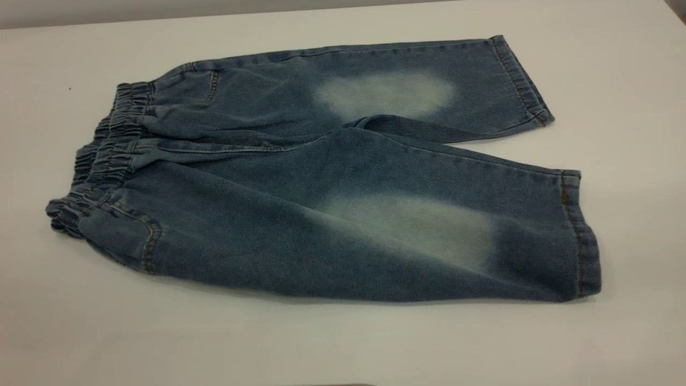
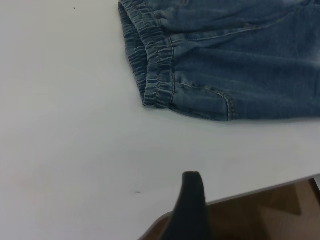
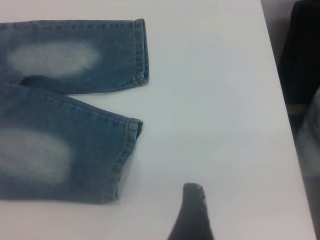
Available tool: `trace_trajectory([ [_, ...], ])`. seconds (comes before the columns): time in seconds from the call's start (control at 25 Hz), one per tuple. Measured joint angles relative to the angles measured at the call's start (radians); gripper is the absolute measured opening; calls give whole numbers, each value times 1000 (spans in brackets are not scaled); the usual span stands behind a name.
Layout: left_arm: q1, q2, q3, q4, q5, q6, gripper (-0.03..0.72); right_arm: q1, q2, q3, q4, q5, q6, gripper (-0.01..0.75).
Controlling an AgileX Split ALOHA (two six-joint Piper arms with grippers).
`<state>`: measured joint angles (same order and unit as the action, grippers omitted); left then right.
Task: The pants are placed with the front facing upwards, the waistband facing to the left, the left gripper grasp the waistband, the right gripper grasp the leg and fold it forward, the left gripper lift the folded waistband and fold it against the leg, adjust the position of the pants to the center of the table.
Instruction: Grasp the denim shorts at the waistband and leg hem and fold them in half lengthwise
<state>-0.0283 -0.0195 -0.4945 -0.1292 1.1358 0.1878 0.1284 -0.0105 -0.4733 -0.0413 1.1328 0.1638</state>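
Note:
The blue denim pants (image 1: 332,177) lie flat on the white table (image 1: 343,343), front up, with whitish knee patches showing. The gathered waistband (image 1: 104,155) points left and both legs run right, the far leg (image 1: 418,91) and the near leg (image 1: 429,241) lying apart. Neither gripper shows in the exterior view. In the left wrist view my left gripper (image 2: 247,197) hovers over the table's front edge, short of the waistband (image 2: 155,65), open and empty. In the right wrist view my right gripper (image 3: 225,202) hangs over bare table off the leg hems (image 3: 127,150), open and empty.
The table's front edge (image 2: 260,192) runs close under the left gripper, with brown floor beyond it. A dark object (image 3: 300,60) stands past the table's right edge. Bare tabletop surrounds the pants on all sides.

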Motion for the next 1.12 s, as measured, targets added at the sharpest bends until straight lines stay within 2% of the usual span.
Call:
trace_trajectory([
  [0.84,0,0,0,0,0,0,587,0,0,0,0,0,0,507],
  [1.12,0,14,-12,19,-21,-58,587,0,64,-5,9,-13,0,507],
])
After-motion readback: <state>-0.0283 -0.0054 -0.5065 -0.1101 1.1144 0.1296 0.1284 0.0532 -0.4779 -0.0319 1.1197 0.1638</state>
